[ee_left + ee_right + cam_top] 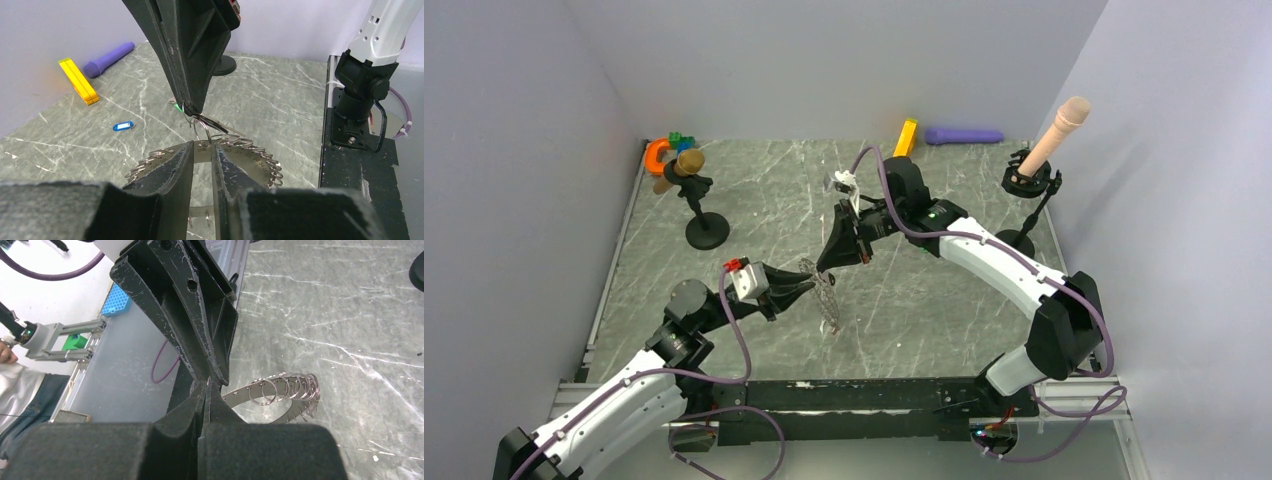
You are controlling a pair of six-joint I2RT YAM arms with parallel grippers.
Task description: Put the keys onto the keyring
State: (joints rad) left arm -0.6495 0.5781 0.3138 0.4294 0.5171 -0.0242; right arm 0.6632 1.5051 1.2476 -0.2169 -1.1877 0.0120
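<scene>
The keyring (828, 297) is a loop of metal band edged with many small split rings. It hangs above the table in my left gripper (810, 284), which is part open around the band (202, 149). My right gripper (829, 264) comes down from the far side, tip to tip with the left. It is shut on a small split ring (194, 120) at the band's top edge. A sliver of green (174, 105) shows behind its tip. In the right wrist view the loop (287, 389) shows past my shut right gripper (207, 386). A blue key (123, 126) lies on the table. The red and black-rimmed keys are not made out.
A yellow block (906, 137) and a purple cylinder (964, 135) lie at the back wall. An orange horseshoe piece (657, 155) with green and blue bits sits at the back left, beside a black stand (705, 228). Another stand (1034, 180) holds a tan rod at the right.
</scene>
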